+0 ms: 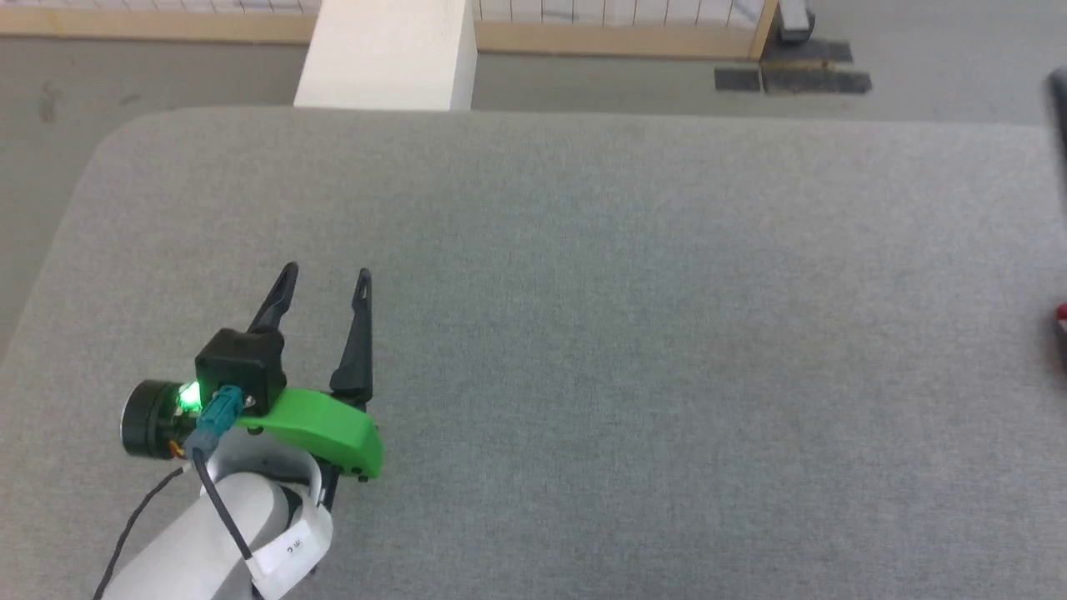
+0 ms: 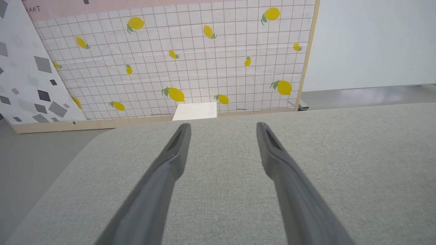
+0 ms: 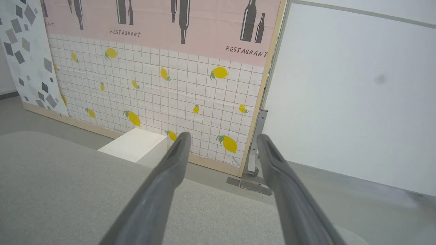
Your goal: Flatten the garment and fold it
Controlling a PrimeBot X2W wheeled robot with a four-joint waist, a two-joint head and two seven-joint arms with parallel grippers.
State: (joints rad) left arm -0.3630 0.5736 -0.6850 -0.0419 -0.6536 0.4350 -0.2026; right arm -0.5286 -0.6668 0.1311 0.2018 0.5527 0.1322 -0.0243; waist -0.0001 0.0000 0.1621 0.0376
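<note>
- The left gripper (image 1: 327, 275) is seen above the near-left part of the grey worktop (image 1: 633, 350), close to its left edge. Its two fingers are spread apart and nothing is held between them.
- The right gripper (image 3: 221, 139) is spread and empty as well. In its wrist view it is pointed toward the far edge of the worktop, and a white block (image 3: 131, 144) is seen beyond that edge.
- Of the garment (image 1: 1062, 317), a small red patch is seen far toward the right side of the worktop, cut off by the border of the head view. How it lies cannot be told.
- The flattening and folding are judged to be done, and no cloth is touched by either gripper. The step in hand appears to be the return of the arms to rest.
- For the next move, the arms would need to be drawn back to rest and the empty grippers closed. After that, nothing more would need to be done to the garment.
</note>
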